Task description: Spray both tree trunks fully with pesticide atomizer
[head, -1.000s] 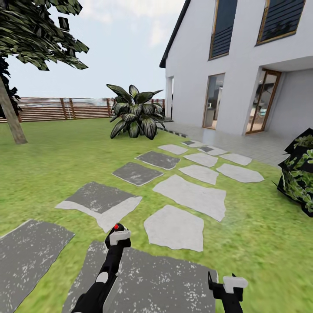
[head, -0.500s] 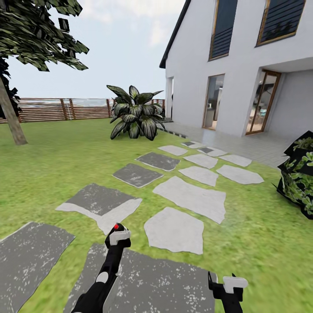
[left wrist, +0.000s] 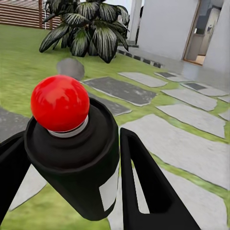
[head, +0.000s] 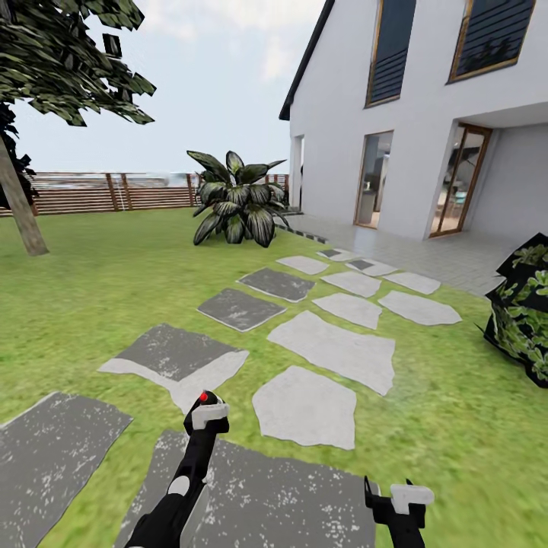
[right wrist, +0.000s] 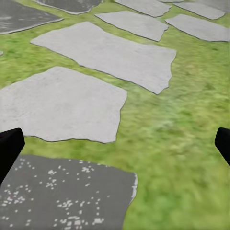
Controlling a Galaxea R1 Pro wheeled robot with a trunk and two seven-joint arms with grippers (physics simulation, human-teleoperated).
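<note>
Pinching the pesticide atomizer (left wrist: pixel 72 148), left hand (left wrist: pixel 67 158); right hand (right wrist: pixel 115 143) apparently spread, lawn (head: pixel 457 426) open ahead.

The ground in front of me is a wide green lawn (head: pixel 91 281), and irregular flat grey stone paving slabs (head: pixel 332 347) are lying directly on it, running toward the pale tiled terrace (head: pixel 426 255). A low palm-like plant with striped leaves (head: pixel 237 199) is standing on the grass beyond the slabs. A leaning pale tree trunk (head: pixel 21 205) is rising from the lawn at far left.
</note>
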